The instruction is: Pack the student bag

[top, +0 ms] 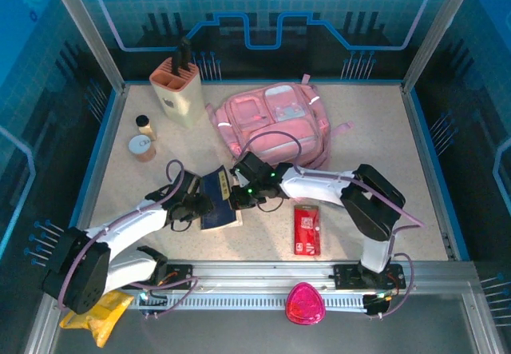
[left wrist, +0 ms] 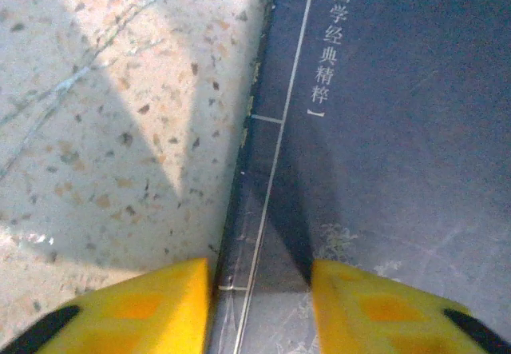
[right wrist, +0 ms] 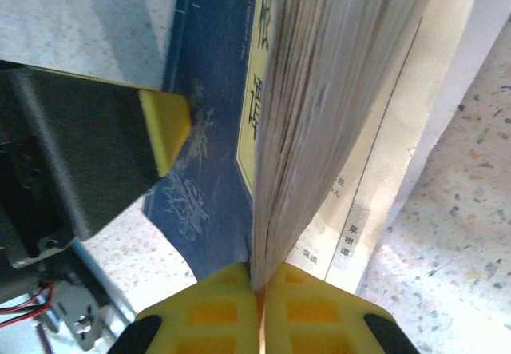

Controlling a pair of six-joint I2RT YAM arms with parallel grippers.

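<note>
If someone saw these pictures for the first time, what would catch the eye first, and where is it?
The big pink student bag lies at the back centre of the table. In front of it is a dark blue book: the right gripper pinches its pages, and the left gripper stands open over its other edge. A red packet lies near the front, right of the book.

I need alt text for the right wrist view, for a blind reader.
The right gripper has its yellow jaws closed at the edge of the fanned pages of a dark blue paperback book. The left arm's fingertip touches its cover, over a speckled beige table.
</note>
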